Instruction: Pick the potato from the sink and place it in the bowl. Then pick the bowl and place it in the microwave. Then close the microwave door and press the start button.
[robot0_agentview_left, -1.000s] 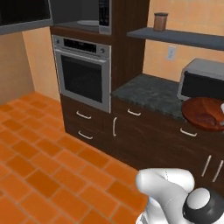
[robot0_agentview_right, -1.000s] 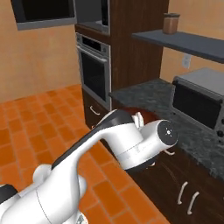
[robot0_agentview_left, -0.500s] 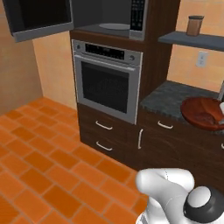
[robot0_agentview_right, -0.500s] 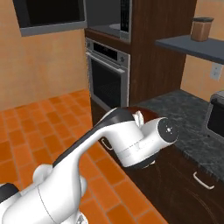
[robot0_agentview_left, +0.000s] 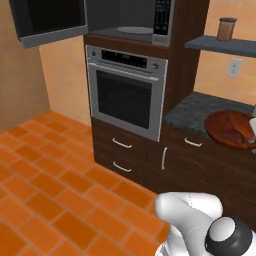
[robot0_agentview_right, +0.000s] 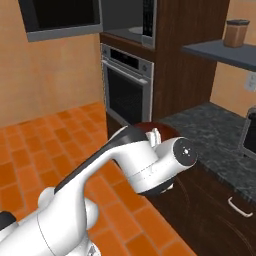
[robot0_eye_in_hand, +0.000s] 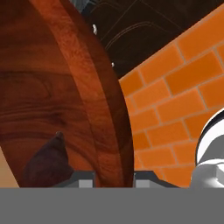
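Observation:
My gripper (robot0_eye_in_hand: 114, 177) is shut on the rim of the reddish-brown wooden bowl (robot0_eye_in_hand: 65, 100), which it carries in the air. The dark potato (robot0_eye_in_hand: 46, 164) lies inside the bowl. In the left base view the bowl (robot0_agentview_left: 227, 131) hangs at the right edge above the counter, with the gripper (robot0_agentview_left: 251, 131) on its right side. From the right, the bowl (robot0_agentview_right: 150, 128) peeks out behind my arm. The microwave (robot0_agentview_left: 132, 20) sits above the wall oven, its cavity exposed. The microwave door (robot0_agentview_left: 47, 20) is swung out to the left. A button panel (robot0_agentview_left: 162, 17) runs down its right side.
A steel wall oven (robot0_agentview_left: 125, 97) with drawers below stands under the microwave. A dark granite counter (robot0_agentview_left: 200, 110) runs to the right, beneath a shelf holding a brown jar (robot0_agentview_left: 226, 28). Orange floor tiles (robot0_agentview_left: 50, 190) spread out on the left.
The whole picture has shifted: the base has driven and turned, so the oven and microwave now stand closer and more central. The bowl stays in my shut gripper.

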